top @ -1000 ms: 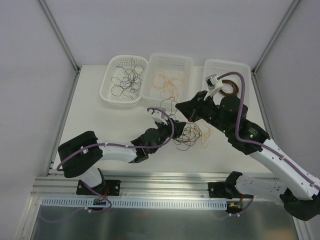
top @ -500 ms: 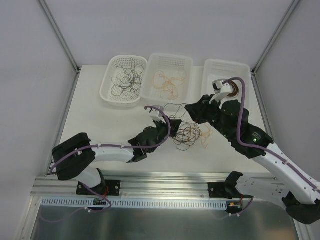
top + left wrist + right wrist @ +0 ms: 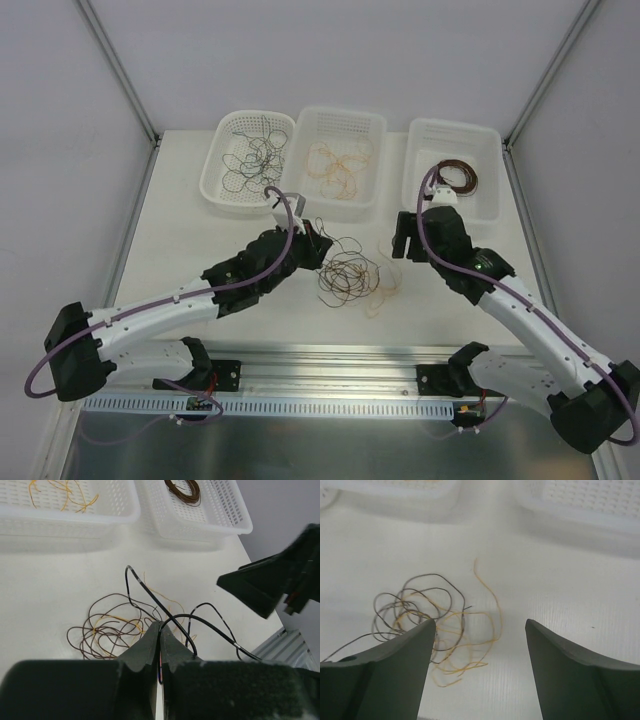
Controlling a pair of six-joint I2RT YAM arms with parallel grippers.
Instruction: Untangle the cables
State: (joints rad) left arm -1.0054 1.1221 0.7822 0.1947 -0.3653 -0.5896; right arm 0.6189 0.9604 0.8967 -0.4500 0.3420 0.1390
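Observation:
The cables (image 3: 348,275) lie as a loose tangle of brown, black and orange-yellow wires on the white table between the two arms. My left gripper (image 3: 316,246) sits just left of the tangle. In the left wrist view it (image 3: 160,627) is shut on a thin black cable (image 3: 150,595) that loops away to the right of the brown and yellow tangle (image 3: 107,630). My right gripper (image 3: 403,236) hovers to the right of the tangle. Its jaws (image 3: 480,625) stand wide open with nothing between them, and the tangle (image 3: 427,617) lies beyond the left finger.
Three white baskets line the far edge. The left basket (image 3: 209,175) holds black wires, the middle one (image 3: 340,112) orange wires, the right one (image 3: 452,124) a wound dark-brown ring (image 3: 461,176). The aluminium rail (image 3: 330,358) runs along the near edge.
My right gripper has opened, let go of the tangle and drawn back to the right. My left gripper has shut on the black cable, and the tangle has shifted left.

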